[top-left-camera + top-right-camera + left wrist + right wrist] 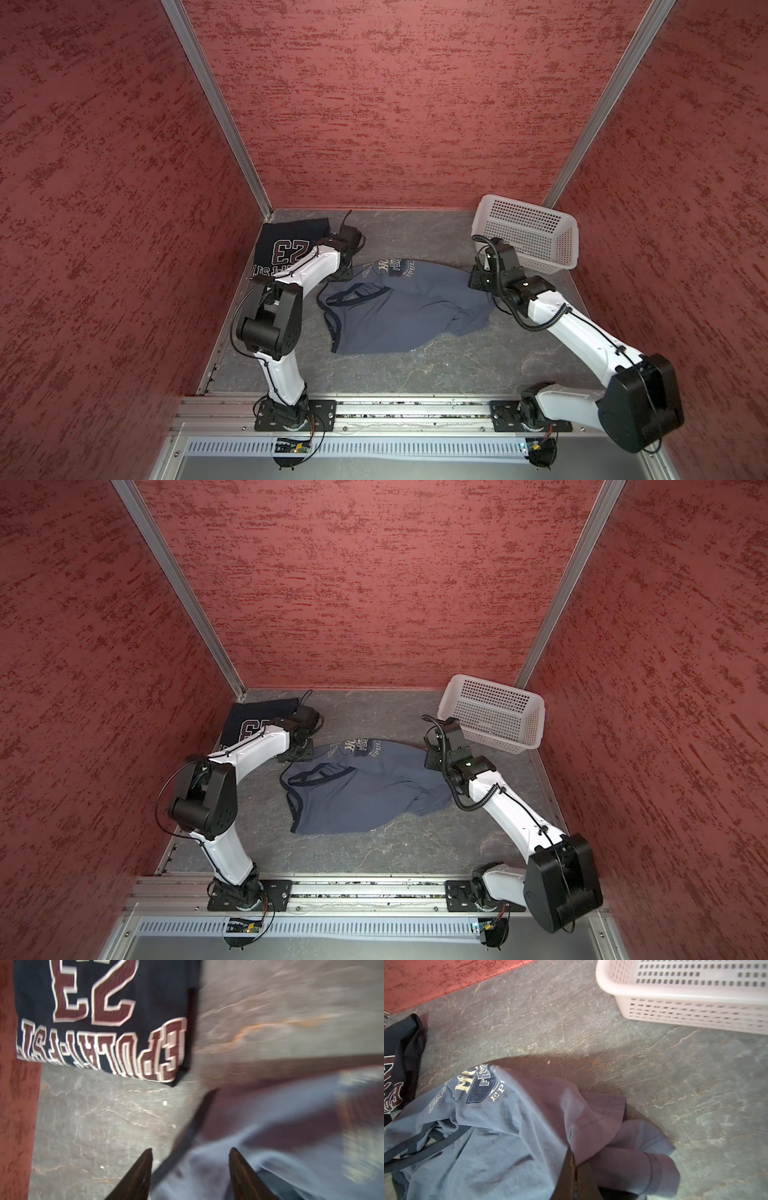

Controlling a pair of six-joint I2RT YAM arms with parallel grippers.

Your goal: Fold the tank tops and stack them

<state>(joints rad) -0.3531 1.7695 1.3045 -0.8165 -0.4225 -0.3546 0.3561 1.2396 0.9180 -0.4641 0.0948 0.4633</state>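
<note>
Pinching hem of slate blue-grey cloth tank top (pixel 399 307) mid-table: right gripper (pixel 572 1160) clamped on it; left gripper (pixel 192 1149) jaws apart above its edge. Folded far-left: dark navy "23" tank top (pixel 276 239). Risk: left misses edge, fold skews.

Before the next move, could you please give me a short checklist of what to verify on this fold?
1. Hem of blue-grey tank top pinched by right gripper: ok.
2. Its trimmed edge held by left gripper: not ok, fingers apart over it.
3. That top lying flat: not ok, bunched.
4. The navy tank top folded, far-left corner: ok.
5. The basket clear of both tops: ok.
</note>
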